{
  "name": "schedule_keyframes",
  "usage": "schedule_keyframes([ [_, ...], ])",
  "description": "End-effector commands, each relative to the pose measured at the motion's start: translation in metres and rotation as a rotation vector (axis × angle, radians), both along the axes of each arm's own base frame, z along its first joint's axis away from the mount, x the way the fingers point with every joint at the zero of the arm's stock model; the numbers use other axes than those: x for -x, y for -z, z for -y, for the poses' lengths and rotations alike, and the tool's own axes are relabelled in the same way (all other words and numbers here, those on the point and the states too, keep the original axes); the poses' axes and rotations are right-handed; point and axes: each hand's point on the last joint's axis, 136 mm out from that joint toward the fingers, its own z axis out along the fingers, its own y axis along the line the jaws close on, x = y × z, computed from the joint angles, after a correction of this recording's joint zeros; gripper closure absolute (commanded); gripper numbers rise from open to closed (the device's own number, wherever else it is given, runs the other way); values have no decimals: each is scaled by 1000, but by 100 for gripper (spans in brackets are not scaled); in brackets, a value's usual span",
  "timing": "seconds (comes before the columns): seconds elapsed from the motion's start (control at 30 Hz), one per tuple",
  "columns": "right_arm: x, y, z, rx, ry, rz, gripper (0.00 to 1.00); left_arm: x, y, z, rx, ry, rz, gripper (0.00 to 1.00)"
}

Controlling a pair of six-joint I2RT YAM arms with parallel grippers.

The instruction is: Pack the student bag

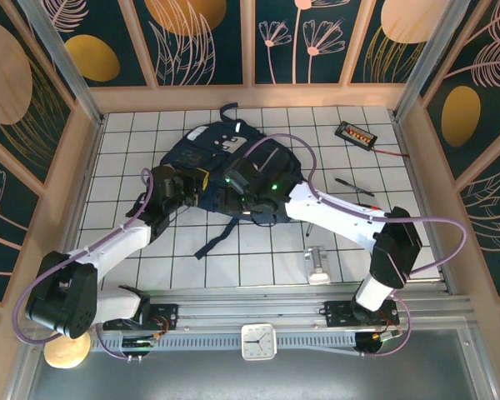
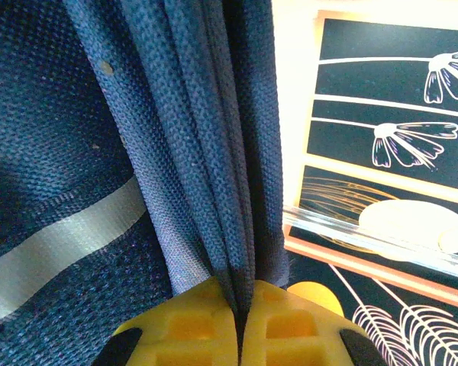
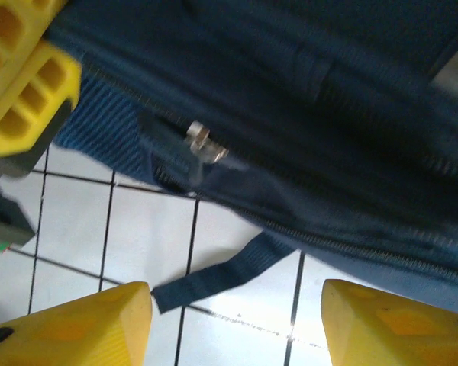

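Note:
The student bag [image 1: 202, 154], navy with a grey reflective stripe [image 2: 61, 248], lies in the middle of the tiled table. My left gripper [image 1: 198, 185] is at its near left edge, shut on a bunched fold of the bag's fabric [image 2: 214, 152]; the yellow fingers [image 2: 187, 328] pinch it tight. My right gripper [image 1: 246, 200] hovers open over the bag's near edge, its yellow fingertips [image 3: 84, 324] wide apart above a loose strap end [image 3: 221, 274]. A silver zipper pull [image 3: 202, 143] sits on the bag's zip line just ahead. The left gripper's yellow fingers [image 3: 23, 84] show at upper left.
A black calculator-like device [image 1: 355, 133] with a red wire lies at the back right. A black pen [image 1: 354, 186] lies right of the bag. A small metal clip-like object [image 1: 318, 265] sits at the near right. Wooden walls surround the table.

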Motion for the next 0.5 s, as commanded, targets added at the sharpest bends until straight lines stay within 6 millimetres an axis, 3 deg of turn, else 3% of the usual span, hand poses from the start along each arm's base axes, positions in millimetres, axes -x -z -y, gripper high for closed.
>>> schedule_keyframes([
  [0.0, -28, -6, 1, -32, 73, 43, 43, -10, -64, 18, 135, 33, 137, 100],
  [0.27, -52, 1, -4, -95, 102, 18, 52, -9, -70, 24, 139, 52, 141, 100],
  [0.47, -62, 0, -17, -146, 91, 7, 51, -8, -69, 30, 143, 74, 136, 100],
])
